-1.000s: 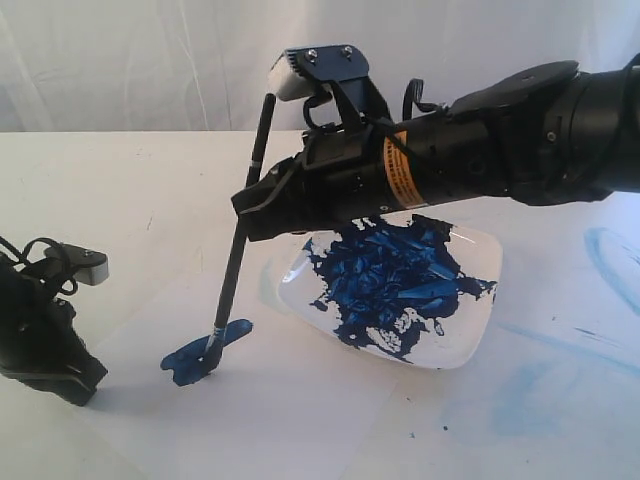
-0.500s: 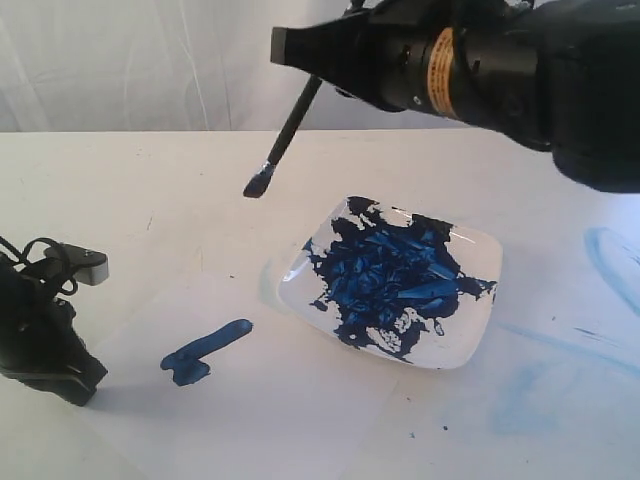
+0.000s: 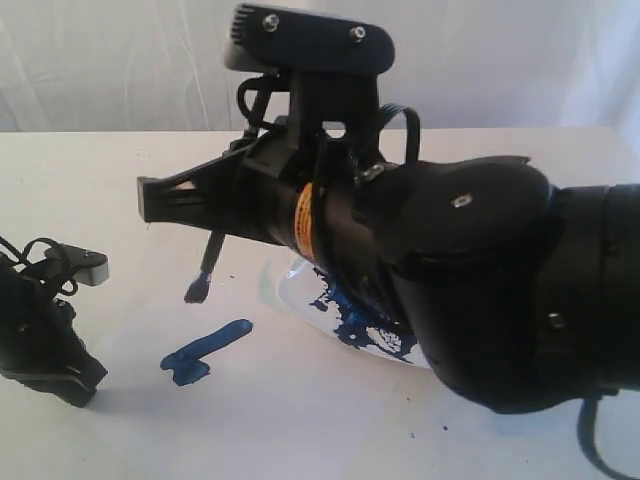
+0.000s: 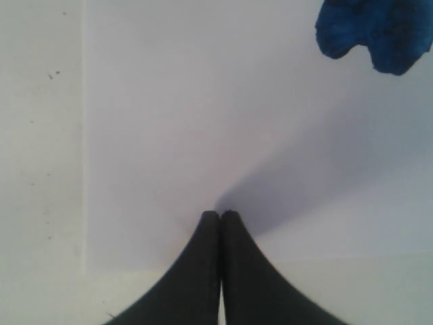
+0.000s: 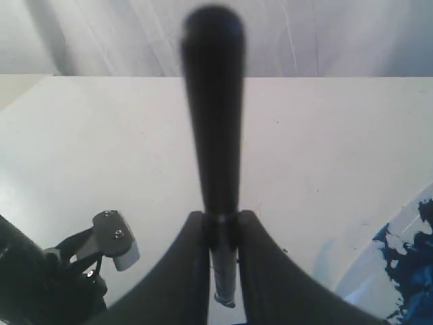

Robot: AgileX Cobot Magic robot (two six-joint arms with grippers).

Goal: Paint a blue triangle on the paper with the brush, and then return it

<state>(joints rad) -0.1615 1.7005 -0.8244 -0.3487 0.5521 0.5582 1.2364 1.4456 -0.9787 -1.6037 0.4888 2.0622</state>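
While the left tool point(image 4: 220, 215) sits pinched together and empty, low over the paper point(image 4: 169, 101), a short blue stroke point(image 3: 205, 352) lies near it on the sheet. Above that stroke, clear of the sheet, hangs the brush point(image 3: 207, 262), its black handle clamped in the right tool point(image 5: 222, 218). Farther right, the arm hides most of the paint dish point(image 3: 290, 278).

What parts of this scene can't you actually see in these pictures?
- Dish: exterior view, mostly hidden behind the right arm.
- Brush: exterior view, upper handle hidden by the right tool; right wrist view, bristles not visible beyond the tool, handle end blurred.
- Blue stroke: left wrist view, cut off by the picture's edge.
- Paper: exterior view, its edges barely stand out from the table.
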